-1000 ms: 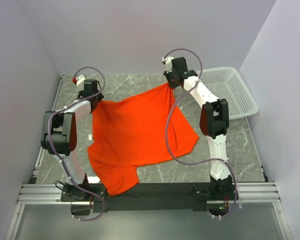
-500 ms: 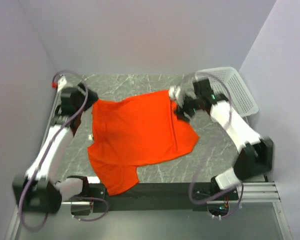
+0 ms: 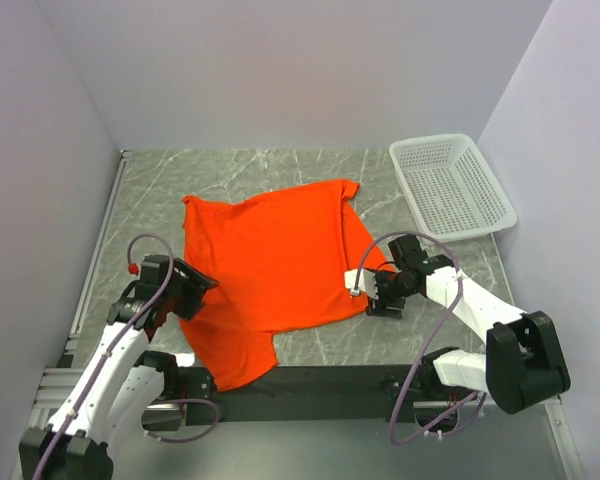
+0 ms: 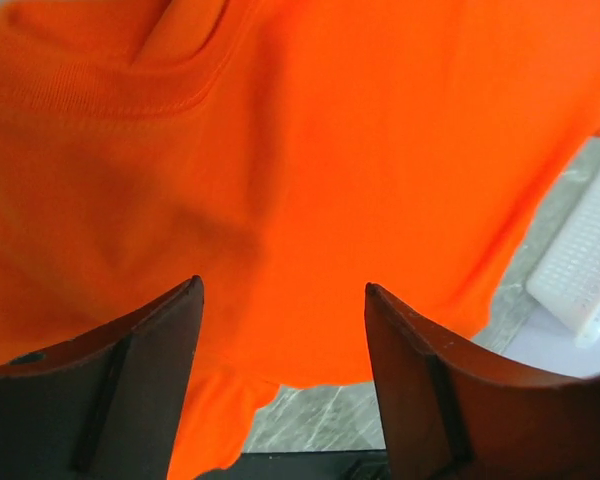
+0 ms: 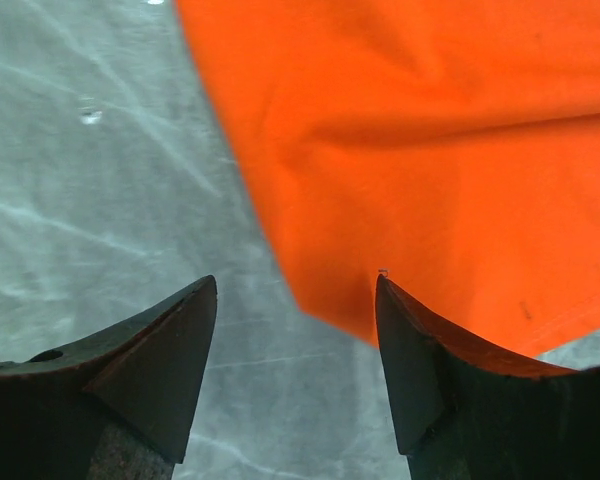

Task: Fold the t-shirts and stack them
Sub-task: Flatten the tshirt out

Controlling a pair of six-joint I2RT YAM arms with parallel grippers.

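Observation:
One orange t-shirt lies spread flat on the grey marble table, its lower part hanging over the near edge. My left gripper is open and empty at the shirt's near left edge; the left wrist view is filled with the shirt's orange cloth between the spread fingers. My right gripper is open and empty at the shirt's near right corner; the right wrist view shows that corner just ahead of the fingers over bare marble.
A white plastic basket stands at the far right of the table. The table is walled at the left, back and right. A black strip runs along the near edge.
Both grippers have let go of the shirt's far corners and swung back to the near side. The shirt has dropped flat onto the table.

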